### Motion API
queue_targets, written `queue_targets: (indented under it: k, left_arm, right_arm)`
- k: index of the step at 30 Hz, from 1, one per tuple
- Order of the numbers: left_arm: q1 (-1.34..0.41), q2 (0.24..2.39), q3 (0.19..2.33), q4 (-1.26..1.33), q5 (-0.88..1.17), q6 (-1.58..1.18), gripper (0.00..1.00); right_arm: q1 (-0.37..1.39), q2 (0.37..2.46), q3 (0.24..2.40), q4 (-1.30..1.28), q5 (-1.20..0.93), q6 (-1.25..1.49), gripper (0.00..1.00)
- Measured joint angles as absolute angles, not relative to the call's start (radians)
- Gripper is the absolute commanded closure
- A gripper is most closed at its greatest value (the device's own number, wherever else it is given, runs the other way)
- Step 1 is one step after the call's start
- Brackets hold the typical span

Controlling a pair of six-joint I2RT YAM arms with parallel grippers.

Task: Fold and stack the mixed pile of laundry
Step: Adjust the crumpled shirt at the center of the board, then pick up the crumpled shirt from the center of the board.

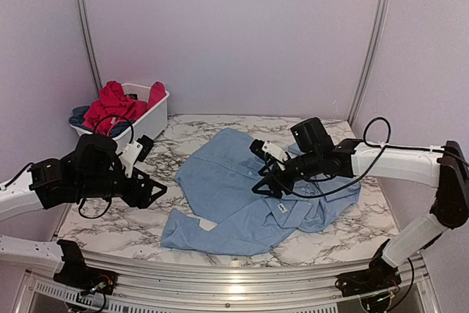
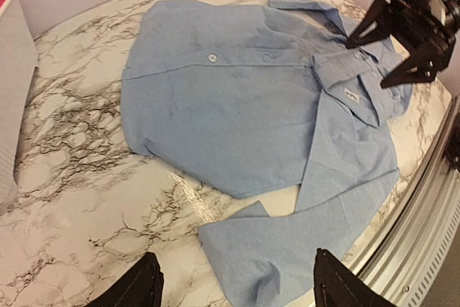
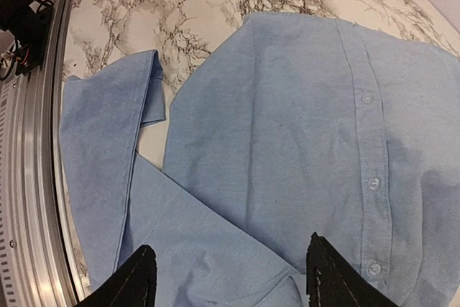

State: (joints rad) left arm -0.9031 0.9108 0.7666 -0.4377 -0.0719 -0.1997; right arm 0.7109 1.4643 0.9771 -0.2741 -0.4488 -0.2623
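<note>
A large light blue shirt (image 1: pixel 242 196) lies spread on the marble table (image 1: pixel 110 221), button side up, with one sleeve (image 2: pixel 302 242) folded toward the front edge. The rest of the mixed laundry pile, red garments (image 1: pixel 113 104) over dark blue ones (image 1: pixel 79 115), sits in the basket at the back left. My left gripper (image 1: pixel 157 192) hovers open just left of the shirt, and the sleeve end lies below its fingers (image 2: pixel 136 289). My right gripper (image 1: pixel 267 183) hangs open above the shirt's middle, near the collar, with nothing between its fingers (image 3: pixel 338 278).
A white plastic basket (image 1: pixel 150 119) stands at the back left corner. A metal rail (image 1: pixel 242 280) runs along the table's front edge. Lilac walls close in the back and both sides. Bare marble shows left of the shirt (image 2: pixel 79 163).
</note>
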Motion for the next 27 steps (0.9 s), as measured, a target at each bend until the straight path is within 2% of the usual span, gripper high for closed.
queue_targets:
  k: [3,10,19,27]
  left_arm:
    - [-0.798,0.904,0.767,-0.39,-0.077,-0.233,0.26]
    - [-0.738,0.999,0.765,-0.367,-0.024,-0.293,0.24]
    - [-0.617,1.13,0.766,-0.311,0.054,-0.352,0.22]
    - [-0.586,1.273,0.827,-0.283,0.08,-0.352,0.22]
  right_arm:
    - [0.759,1.586,1.063,-0.291,-0.44,-0.308,0.44]
    - [0.815,1.888,1.262,-0.414,-0.432,-0.419,0.42]
    - [0.891,2.022,1.437,-0.561,-0.394,-0.511,0.44]
    - [0.902,2.088,1.477,-0.664,-0.355,-0.543,0.45]
